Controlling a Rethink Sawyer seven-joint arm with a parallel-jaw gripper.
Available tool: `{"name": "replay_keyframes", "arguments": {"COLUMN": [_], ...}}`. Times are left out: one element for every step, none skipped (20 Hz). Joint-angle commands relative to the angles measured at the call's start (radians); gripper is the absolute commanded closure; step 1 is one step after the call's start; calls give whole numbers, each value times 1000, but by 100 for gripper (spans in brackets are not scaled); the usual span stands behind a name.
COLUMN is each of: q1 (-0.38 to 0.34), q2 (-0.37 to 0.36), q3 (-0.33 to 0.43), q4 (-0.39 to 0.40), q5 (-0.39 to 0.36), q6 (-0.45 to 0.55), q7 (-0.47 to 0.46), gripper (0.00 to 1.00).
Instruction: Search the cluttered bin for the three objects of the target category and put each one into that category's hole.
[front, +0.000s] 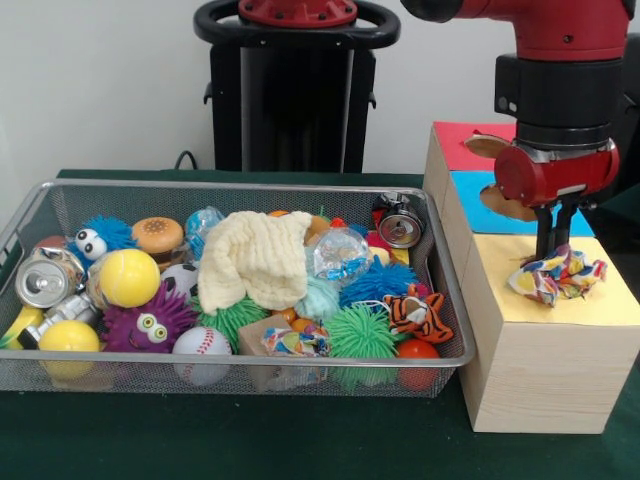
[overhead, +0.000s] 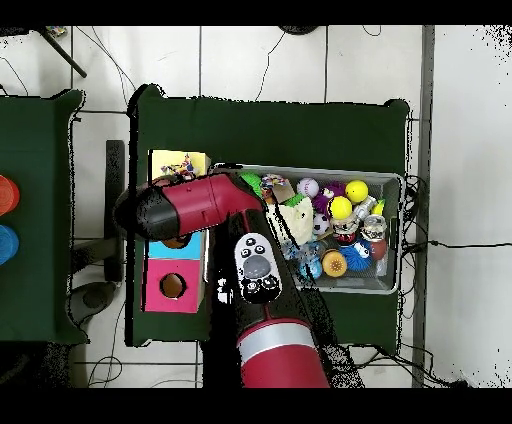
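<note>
Crumpled, many-coloured wrapper (front: 557, 275) lies on the yellow panel (front: 600, 300) of the wooden box (front: 545, 370), near the panel's middle. The gripper (front: 552, 250) stands upright right over it, its two dark fingers (front: 544, 232) close together with their tips at the wrapper's top; whether they pinch it I cannot tell. Beyond the yellow panel comes a blue panel (front: 478, 190) and then a red one (front: 460, 140), each with a round hole, partly hidden behind the red arm (front: 560, 110). From overhead the wrapper (overhead: 178, 163) shows on the yellow end of the box, clear of the arm (overhead: 200, 205).

Beside the box stands the wire bin (front: 440, 290) on the green table (front: 300, 440). A second wrapper (front: 290, 342) lies at its near edge. Around it are a cream cloth (front: 255, 258), a baseball (front: 202, 342), a yellow ball (front: 129, 277), a purple fuzzy toy (front: 152, 322), a tiger toy (front: 420, 315), a burger toy (front: 158, 236) and two cans (front: 45, 278) (front: 402, 228).
</note>
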Motion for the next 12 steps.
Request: {"name": "replay_keyframes", "arguments": {"q1": [4,5,6,7,8,9,9,9,9,11,13,13], "q2": [40,40,41,41,41,42,43,44,46,47,47,47], "q3": [60,59,59,58,57,56,56,55,53,50,46,45], "q4": [33,32,32,33,34,33,33,33,32,31,31,32], "q5": [20,21,22,22,24,24,24,24,24,23,23,24], "q6": [61,62,61,59,59,59,56,54,50,50,48,46], "q7": [74,75,77,78,81,82,83,85,87,89,93,96], "gripper": [100,100,100,100,100,100,100,100,100,100,100,100]}}
